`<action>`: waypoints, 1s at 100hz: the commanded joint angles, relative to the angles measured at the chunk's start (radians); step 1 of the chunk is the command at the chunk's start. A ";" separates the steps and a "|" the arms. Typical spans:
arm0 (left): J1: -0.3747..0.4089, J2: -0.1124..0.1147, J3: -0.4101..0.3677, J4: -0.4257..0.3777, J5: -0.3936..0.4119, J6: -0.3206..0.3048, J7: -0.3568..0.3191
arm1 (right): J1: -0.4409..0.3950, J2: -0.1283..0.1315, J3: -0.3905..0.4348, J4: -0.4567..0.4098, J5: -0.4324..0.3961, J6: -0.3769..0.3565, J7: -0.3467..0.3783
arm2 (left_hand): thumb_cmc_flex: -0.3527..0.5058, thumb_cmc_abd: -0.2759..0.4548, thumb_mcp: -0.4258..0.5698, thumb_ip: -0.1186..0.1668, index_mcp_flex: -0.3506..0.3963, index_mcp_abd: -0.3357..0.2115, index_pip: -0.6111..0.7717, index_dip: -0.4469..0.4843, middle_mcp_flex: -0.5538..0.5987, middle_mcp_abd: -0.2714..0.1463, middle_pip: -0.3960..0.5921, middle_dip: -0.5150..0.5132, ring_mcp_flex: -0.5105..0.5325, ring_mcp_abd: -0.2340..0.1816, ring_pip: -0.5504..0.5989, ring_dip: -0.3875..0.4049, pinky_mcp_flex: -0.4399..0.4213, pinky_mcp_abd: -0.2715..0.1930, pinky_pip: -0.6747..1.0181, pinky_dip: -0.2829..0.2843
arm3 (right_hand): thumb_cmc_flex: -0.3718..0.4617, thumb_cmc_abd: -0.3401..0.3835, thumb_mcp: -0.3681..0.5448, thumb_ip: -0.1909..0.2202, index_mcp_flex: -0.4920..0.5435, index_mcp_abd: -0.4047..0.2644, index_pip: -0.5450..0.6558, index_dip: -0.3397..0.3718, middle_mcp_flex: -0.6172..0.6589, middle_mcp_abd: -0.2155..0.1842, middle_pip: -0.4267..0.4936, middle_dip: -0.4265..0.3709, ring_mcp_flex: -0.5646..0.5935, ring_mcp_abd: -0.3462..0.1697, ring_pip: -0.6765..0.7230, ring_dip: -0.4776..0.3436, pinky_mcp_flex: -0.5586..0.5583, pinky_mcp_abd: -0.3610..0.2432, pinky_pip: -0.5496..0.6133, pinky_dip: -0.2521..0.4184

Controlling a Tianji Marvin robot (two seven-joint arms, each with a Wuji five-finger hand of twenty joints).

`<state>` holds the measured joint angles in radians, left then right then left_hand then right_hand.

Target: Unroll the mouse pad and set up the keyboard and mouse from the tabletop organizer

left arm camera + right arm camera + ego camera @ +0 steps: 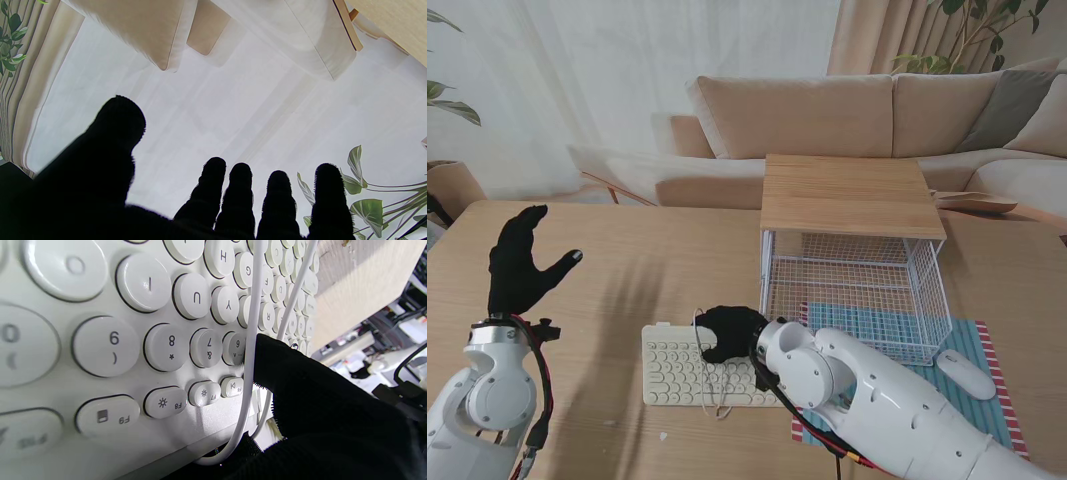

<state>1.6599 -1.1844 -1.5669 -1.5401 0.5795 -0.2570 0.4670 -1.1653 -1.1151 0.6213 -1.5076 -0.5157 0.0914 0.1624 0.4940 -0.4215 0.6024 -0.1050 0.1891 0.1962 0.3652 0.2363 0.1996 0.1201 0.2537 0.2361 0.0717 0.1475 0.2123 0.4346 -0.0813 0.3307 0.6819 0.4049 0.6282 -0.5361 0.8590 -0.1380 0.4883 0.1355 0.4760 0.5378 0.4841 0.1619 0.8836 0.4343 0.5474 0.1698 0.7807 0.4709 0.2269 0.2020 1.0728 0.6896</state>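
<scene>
**Gripping the keyboard at its far edge**

Resting on the wooden counter (627, 255), the white round-key keyboard (702, 367) lies flat near the middle, its right end touching or just overlapping the left edge of the unrolled mouse pad (987, 390). The right hand (727, 333), in a black glove, is curled over the keyboard's far edge around the function-key row. In the right wrist view a gloved finger (283, 363) lies on the key face beside the 6 key, and more glove shows under the keyboard's edge, so the hand is clamped on the keyboard. A thin white cable (250, 340) runs in a loop across the keys and around that same edge; in the stand's view the cable (712, 395) trails over the keys toward me.

The mouse pad, teal with a red-and-white striped border, lies flat at the right, partly under the white wire organizer (857, 290) with its wooden top. The white mouse (967, 375) sits on the pad, just right of the organizer's near corner.

The left hand (522, 265) is raised off the counter at the left, fingers spread and holding nothing, well apart from the keyboard. A beige sofa (847, 115) stands beyond the counter.
</scene>
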 commanded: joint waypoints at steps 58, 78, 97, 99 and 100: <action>0.001 -0.005 -0.004 -0.001 0.000 0.002 -0.003 | -0.042 -0.022 0.009 0.024 0.021 0.070 -0.035 | 0.019 0.017 -0.009 0.031 0.012 0.010 -0.026 -0.008 0.000 0.016 0.014 -0.002 0.000 -0.007 -0.007 -0.006 -0.006 0.002 -0.031 0.011 | -0.072 0.066 -0.043 0.057 -0.168 0.023 -0.058 -0.060 -0.214 0.011 -0.098 -0.064 -0.203 0.017 -0.122 -0.065 -0.132 -0.043 -0.155 -0.063; 0.000 -0.005 -0.004 0.000 0.002 0.001 -0.002 | -0.049 -0.029 -0.012 0.020 -0.008 0.105 -0.065 | 0.018 0.017 -0.010 0.031 0.011 0.010 -0.025 -0.007 0.000 0.016 0.013 -0.002 0.000 -0.007 -0.008 -0.005 -0.006 0.002 -0.032 0.012 | -0.043 0.056 -0.003 0.054 -0.126 0.012 -0.005 -0.047 -0.143 0.009 0.040 -0.006 -0.142 0.019 0.030 0.008 -0.103 -0.054 -0.005 -0.001; -0.001 -0.007 -0.008 0.002 0.000 0.000 0.004 | -0.066 -0.043 -0.022 0.016 -0.003 0.155 -0.100 | 0.022 0.015 -0.007 0.032 0.011 0.009 -0.024 -0.006 0.000 0.016 0.013 -0.002 -0.001 -0.007 -0.009 -0.005 -0.008 0.001 -0.035 0.011 | -0.015 0.056 0.025 0.051 -0.110 0.018 0.028 -0.028 -0.129 0.019 0.110 0.061 -0.108 0.020 0.152 0.066 -0.085 -0.061 0.089 0.014; -0.001 -0.007 -0.008 0.002 0.000 0.000 0.004 | -0.068 -0.043 -0.023 0.014 -0.004 0.159 -0.101 | 0.020 0.015 -0.008 0.032 0.011 0.009 -0.023 -0.006 0.000 0.016 0.013 -0.002 -0.001 -0.007 -0.010 -0.005 -0.008 0.001 -0.036 0.011 | -0.013 0.055 0.026 0.051 -0.110 0.019 0.028 -0.028 -0.128 0.018 0.111 0.063 -0.107 0.021 0.155 0.068 -0.084 -0.062 0.092 0.015; -0.001 -0.007 -0.008 0.002 0.000 0.000 0.004 | -0.068 -0.043 -0.023 0.014 -0.005 0.159 -0.102 | 0.020 0.016 -0.008 0.032 0.011 0.010 -0.024 -0.006 0.000 0.016 0.013 -0.002 -0.001 -0.007 -0.010 -0.005 -0.008 0.001 -0.036 0.011 | -0.012 0.055 0.027 0.051 -0.110 0.018 0.028 -0.028 -0.128 0.018 0.111 0.064 -0.106 0.021 0.156 0.069 -0.083 -0.062 0.093 0.015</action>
<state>1.6582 -1.1866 -1.5713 -1.5356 0.5811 -0.2575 0.4798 -1.2110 -1.1540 0.6062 -1.4984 -0.5191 0.2385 0.0437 0.5050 -0.4216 0.6023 -0.1050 0.1892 0.1963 0.3540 0.2358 0.1996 0.1201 0.2537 0.2361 0.0717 0.1475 0.2123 0.4346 -0.0813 0.3307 0.6817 0.4049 0.5663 -0.4919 0.8326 -0.1376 0.3790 0.1485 0.4922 0.4940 0.3513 0.1655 0.9631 0.4821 0.4237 0.1829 0.9072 0.5216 0.1367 0.1655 1.1176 0.6833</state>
